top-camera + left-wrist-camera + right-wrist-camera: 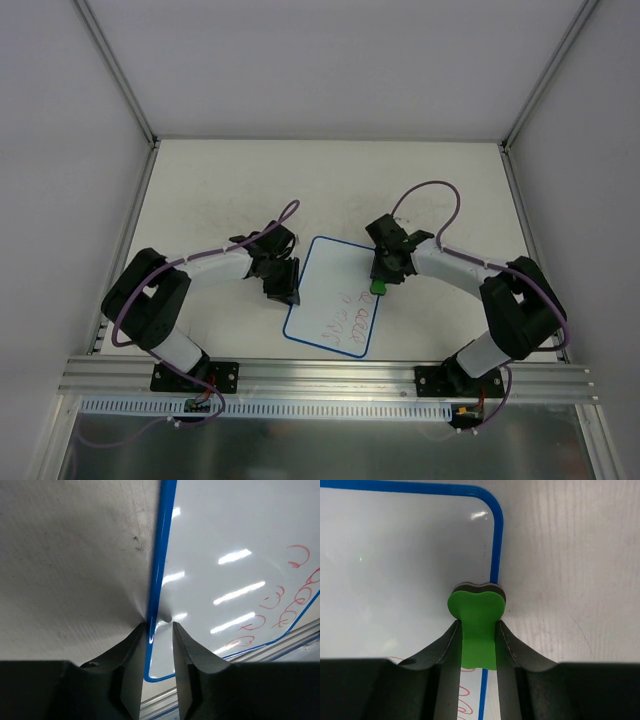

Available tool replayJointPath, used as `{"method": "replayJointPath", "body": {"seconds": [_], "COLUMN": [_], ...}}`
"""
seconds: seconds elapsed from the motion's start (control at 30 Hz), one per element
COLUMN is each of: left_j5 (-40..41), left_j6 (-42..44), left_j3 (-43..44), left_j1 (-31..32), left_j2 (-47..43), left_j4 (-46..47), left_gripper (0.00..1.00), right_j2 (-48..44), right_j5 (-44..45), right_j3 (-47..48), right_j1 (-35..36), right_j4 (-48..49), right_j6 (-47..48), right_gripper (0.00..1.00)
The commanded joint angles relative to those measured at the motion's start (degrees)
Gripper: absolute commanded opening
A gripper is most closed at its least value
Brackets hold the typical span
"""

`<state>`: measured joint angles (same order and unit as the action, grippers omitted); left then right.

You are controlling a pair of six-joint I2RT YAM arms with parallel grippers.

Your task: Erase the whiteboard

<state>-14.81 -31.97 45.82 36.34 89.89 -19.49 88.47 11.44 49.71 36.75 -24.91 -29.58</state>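
white surface (200, 200) carries the whiteboard (325, 270); left tool (159, 630) closes on its rim, right tool (479, 630) clamps the green eraser (477, 615): press flat, sweep toward the scribbles (345, 322).

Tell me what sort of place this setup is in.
Likely a robotics lab test cell: a white table boxed in by plain white panels on aluminium framing, with only a whiteboard and green eraser as props.

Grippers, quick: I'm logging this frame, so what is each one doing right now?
Left gripper: closing on the blue left rim of the whiteboard, still slightly open.
Right gripper: closed on the green eraser, at the board's right edge.
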Motion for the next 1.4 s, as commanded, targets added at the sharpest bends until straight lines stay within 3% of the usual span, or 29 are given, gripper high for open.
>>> {"method": "replayJointPath", "body": {"seconds": [0.0, 0.1, 0.13, 0.43, 0.63, 0.9, 1.1, 1.37], "left_j5": [-0.05, 1.36, 2.58, 3.82, 4.52, 5.05, 5.49, 5.67], "left_j6": [1.99, 2.34, 2.43, 2.7, 1.38, -0.11, -0.64, -0.9], "left_j3": [0.49, 2.16, 3.3, 11.21, 11.31, 9.81, 8.67, 7.61], "left_j1": [0.84, 0.84, 0.75, -3.73, -4.17, -4.08, -3.99, -4.17], "left_j2": [2.92, 4.68, 5.73, 11.71, 12.94, 13.39, 12.77, 11.89], "left_j4": [-2.4, -2.4, -2.4, -2.49, -2.49, -2.05, -1.78, -1.43], "left_gripper": [0.25, 0.1, 0.0, 0.0, 0.0, 0.0, 0.0, 0.0], "right_j2": [6.19, 9.09, 9.88, 16.74, 15.6, 23.14, 20.97, 10.68], "right_j5": [-1.78, -1.16, -0.98, -0.19, 1.04, -0.1, 3.23, 7.63], "right_j3": [1.25, 4.86, 6.0, 22.17, 22.36, 26.04, 19.4, 6.81], "right_j1": [0.95, 1.04, 0.87, -0.63, 5.07, 10.97, 8.87, -2.21], "right_j4": [-0.06, 0.03, -0.05, -1.89, -3.04, -3.04, -3.04, -6.46], "right_j6": [1.01, 1.98, 2.94, 9.54, 7.35, 2.69, -0.47, -2.5], "right_gripper": [0.0, 0.0, 0.0, 0.0, 0.0, 0.0, 0.0, 0.0]}}
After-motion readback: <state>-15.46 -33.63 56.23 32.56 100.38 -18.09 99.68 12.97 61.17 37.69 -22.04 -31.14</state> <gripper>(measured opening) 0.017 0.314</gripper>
